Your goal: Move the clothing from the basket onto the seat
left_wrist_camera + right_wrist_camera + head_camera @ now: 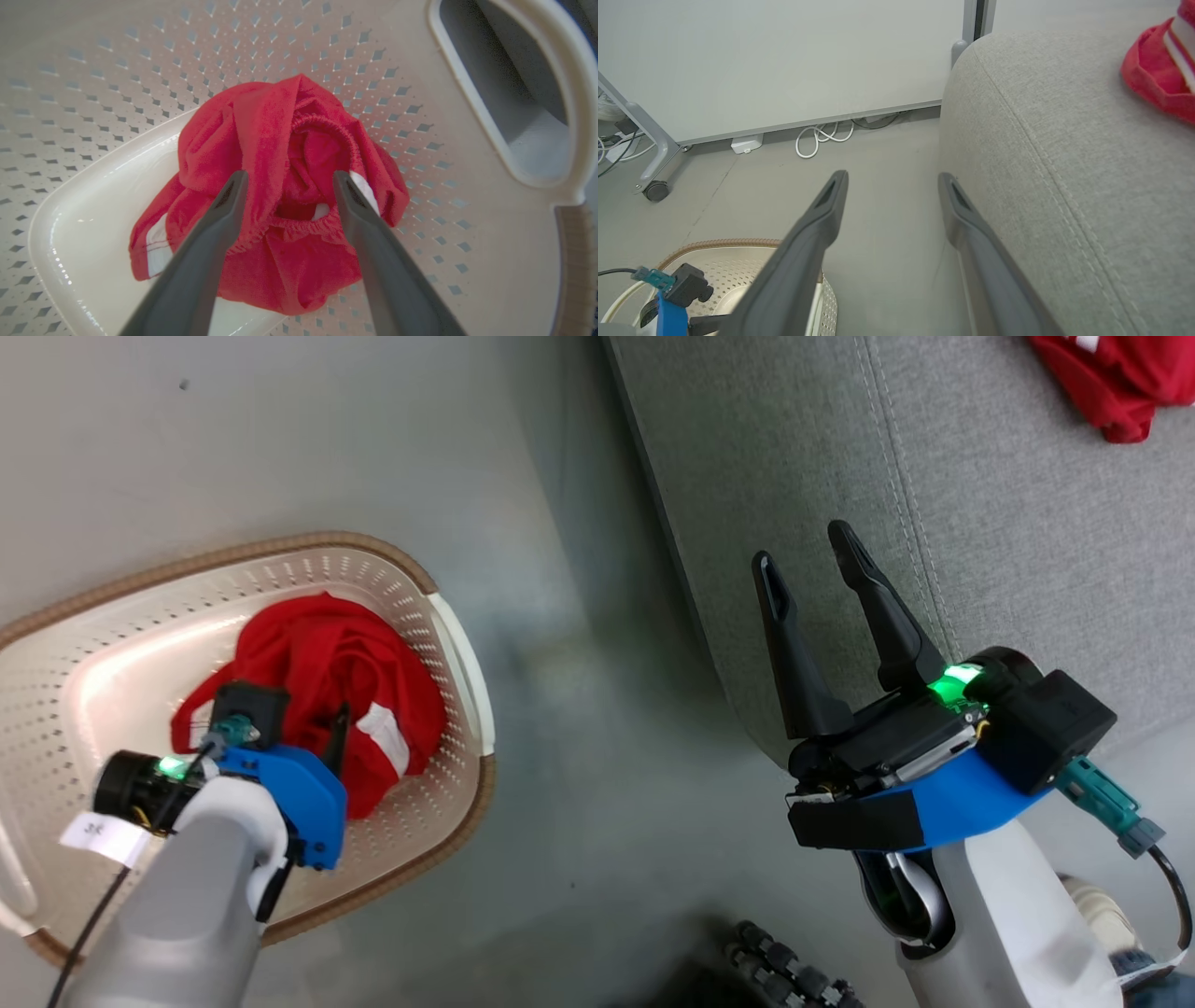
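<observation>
One red garment (327, 672) lies bunched in the cream basket (439, 616) on the floor at the left. My left gripper (286, 182) reaches down into the basket, open, its fingers spread just above the crumpled red garment (280, 205) with the elastic waistband between them. The other red garment (1111, 378) lies on the grey seat (1027, 523) at the top right, also red garment (1162, 79). My right gripper (810, 546) hovers open and empty by the seat's front corner (1064, 163).
Grey floor (579, 756) separates basket and seat. The basket's side handle (528, 102) opens at the right. White cables (822, 137) and a wheeled frame leg (656, 189) stand by the far wall. A dark tracked part (784, 971) sits at the bottom.
</observation>
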Controlling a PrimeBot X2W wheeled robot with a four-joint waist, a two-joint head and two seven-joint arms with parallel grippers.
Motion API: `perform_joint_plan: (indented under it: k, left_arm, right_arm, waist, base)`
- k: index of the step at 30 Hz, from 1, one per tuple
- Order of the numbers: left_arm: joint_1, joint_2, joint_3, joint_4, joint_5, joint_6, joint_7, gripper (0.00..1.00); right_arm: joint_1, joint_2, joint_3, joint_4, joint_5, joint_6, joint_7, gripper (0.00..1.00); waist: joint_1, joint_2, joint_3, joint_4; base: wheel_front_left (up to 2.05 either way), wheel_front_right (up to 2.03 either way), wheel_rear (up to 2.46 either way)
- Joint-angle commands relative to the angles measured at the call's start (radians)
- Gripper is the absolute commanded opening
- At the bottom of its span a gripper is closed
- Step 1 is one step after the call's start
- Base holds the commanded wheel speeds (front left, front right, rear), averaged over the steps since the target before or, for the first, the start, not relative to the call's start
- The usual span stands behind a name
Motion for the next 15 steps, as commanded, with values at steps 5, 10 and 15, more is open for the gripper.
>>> perform_joint_plan:
  k: [5, 10, 15]
  left_arm:
    - [-0.052, 0.034, 0.007, 0.037, -0.003, 0.021, 0.021, 1.00]
    - [-0.085, 0.048, -0.011, 0.069, 0.020, 0.058, 0.040, 1.00]
    - [-0.119, 0.041, -0.039, 0.108, 0.048, 0.099, 0.086, 1.00]
  right_arm:
    - [-0.018, 0.002, 0.017, -0.026, 0.023, 0.000, -0.003, 1.00]
    - [0.002, 0.002, 0.006, -0.040, 0.016, 0.000, -0.003, 1.00]
    - [0.019, 0.002, -0.002, -0.051, 0.010, 0.000, -0.003, 1.00]
  waist:
    - [-0.0002, 0.0001, 0.055, -0.043]
    - [-0.0002, 0.0001, 0.071, -0.043]
    - [-0.0002, 0.0001, 0.083, -0.036]
  base:
    - [0.00, 0.00, 0.00]
    - [0.00, 0.00, 0.00]
    - [0.00, 0.00, 0.00]
